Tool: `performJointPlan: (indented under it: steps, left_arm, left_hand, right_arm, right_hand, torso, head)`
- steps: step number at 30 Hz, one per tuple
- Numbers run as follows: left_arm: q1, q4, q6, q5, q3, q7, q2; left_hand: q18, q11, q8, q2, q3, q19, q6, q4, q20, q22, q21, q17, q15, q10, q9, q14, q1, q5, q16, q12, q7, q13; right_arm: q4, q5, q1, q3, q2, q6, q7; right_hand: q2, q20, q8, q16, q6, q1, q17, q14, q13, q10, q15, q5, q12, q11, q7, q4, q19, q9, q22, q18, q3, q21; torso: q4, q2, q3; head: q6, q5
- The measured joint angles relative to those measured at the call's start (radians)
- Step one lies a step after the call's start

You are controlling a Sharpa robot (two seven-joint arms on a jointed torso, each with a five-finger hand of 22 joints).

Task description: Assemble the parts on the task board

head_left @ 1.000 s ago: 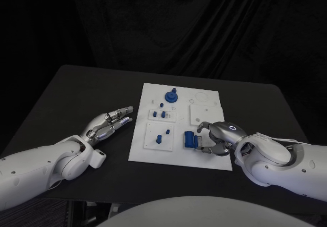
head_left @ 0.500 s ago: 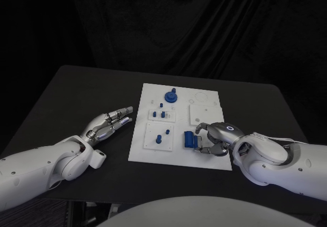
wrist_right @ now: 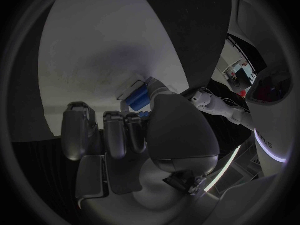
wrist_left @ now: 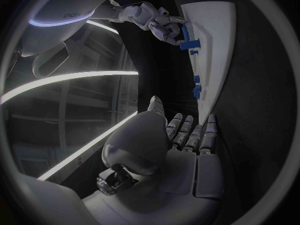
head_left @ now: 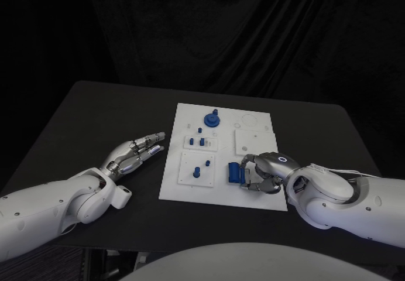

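Note:
The white task board [head_left: 253, 140] lies in the middle of the table. A blue block [head_left: 233, 172] stands on its near part. My right hand [head_left: 263, 171] is held above the board's right side and grips this block between the thumb and curled fingers. The left wrist view shows the same grip, the right hand [wrist_left: 159, 25] on the blue block [wrist_left: 185, 37]. In the right wrist view the blue block [wrist_right: 139, 96] sits just past the thumb tip. My left hand [head_left: 135, 153] is held open above the table left of the board, fingers stretched out.
A blue round part with a peg [head_left: 213, 120] stands at the board's far end. Small blue pieces [head_left: 198, 141] and another blue piece [head_left: 196, 171] sit in the left-hand plates. The table's edges lie well away from the board.
My right hand has crept slightly left and its fingers have drawn in around the blue block. The left hand has not moved.

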Motion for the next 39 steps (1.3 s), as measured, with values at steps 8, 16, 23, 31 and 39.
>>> performJointPlan:
  steps: [8,16,23,31,39]
  left_arm:
    - [-0.001,-0.001,0.0,0.0,0.0,0.001,0.0]
    - [-0.001,-0.001,0.0,0.0,0.0,0.001,0.001]
    - [-0.002,-0.002,0.0,0.0,0.0,0.003,0.001]
    - [-0.003,-0.003,0.0,0.0,0.001,0.004,0.0]
    - [-0.004,-0.003,0.001,0.0,0.001,0.005,-0.001]
  left_hand:
    - [0.0,0.0,0.0,0.0,0.0,0.0,0.0,0.0,0.0,0.0,0.0,0.0,0.0,0.0,0.0,0.0,0.0,0.0,0.0,0.004,0.0,0.0]
    - [0.0,0.0,0.0,0.0,0.0,0.0,0.0,0.0,0.0,-0.001,0.0,0.0,0.0,0.0,0.0,0.0,0.0,0.0,0.0,0.004,0.0,0.0]
    - [0.0,0.0,0.0,0.0,0.0,0.0,0.0,0.0,0.0,-0.001,0.0,0.0,0.0,0.0,0.0,0.0,0.0,0.0,0.0,0.004,0.0,0.0]
    - [0.0,0.0,0.0,0.0,0.0,0.0,0.0,0.0,0.0,-0.002,0.0,0.0,0.0,0.0,0.0,0.0,0.0,0.0,0.0,0.003,0.0,0.0]
    - [0.0,0.0,0.0,0.0,0.0,0.0,0.0,0.0,0.0,-0.002,0.0,0.0,0.0,0.0,0.0,0.0,0.0,0.0,0.0,0.003,0.0,0.0]
  right_arm:
    - [-0.005,0.0,-0.001,0.0,0.005,0.0,0.008]
    - [-0.005,0.001,-0.002,-0.001,0.005,-0.01,0.017]
    - [0.0,0.001,-0.002,-0.001,-0.002,-0.027,0.022]
    - [0.016,0.001,-0.002,0.0,-0.014,-0.056,0.026]
    - [0.035,-0.004,-0.002,0.0,-0.034,-0.082,0.027]
  right_hand:
    - [0.017,0.0,0.019,0.0,0.042,0.017,0.0,0.0,0.0,0.0,0.0,0.0,0.0,0.0,0.001,-0.022,0.0,-0.014,0.0,0.0,0.003,0.0]
    - [0.026,0.0,0.021,0.0,0.055,0.026,0.0,0.0,0.0,0.0,0.0,0.0,0.0,0.0,0.001,-0.029,0.0,-0.018,0.0,0.0,0.009,0.0]
    - [0.032,0.0,0.025,0.0,0.064,0.031,0.0,0.0,0.0,0.0,0.0,0.0,0.0,0.0,-0.001,-0.029,0.0,-0.024,0.0,0.0,0.009,0.0]
    - [0.038,0.0,0.025,0.0,0.067,0.025,0.0,0.0,0.0,0.0,0.0,0.0,0.0,0.0,-0.005,-0.032,0.0,-0.027,0.0,0.0,0.012,-0.006]
    - [0.038,0.0,0.026,0.0,0.075,0.025,0.0,0.0,0.0,0.0,0.0,-0.003,0.0,0.0,-0.004,-0.038,0.0,-0.029,0.0,0.0,0.01,-0.006]
  torso:
    - [0.0,0.0,0.0]
    - [-0.0003,0.0,0.0]
    - [-0.0006,0.0,0.0]
    - [-0.0016,0.0,0.0003]
    - [-0.0015,0.001,0.0008]
  head:
    - [0.0,0.002]
    - [0.0,0.002]
    - [0.0,0.005]
    - [0.0,0.006]
    - [0.0,0.004]
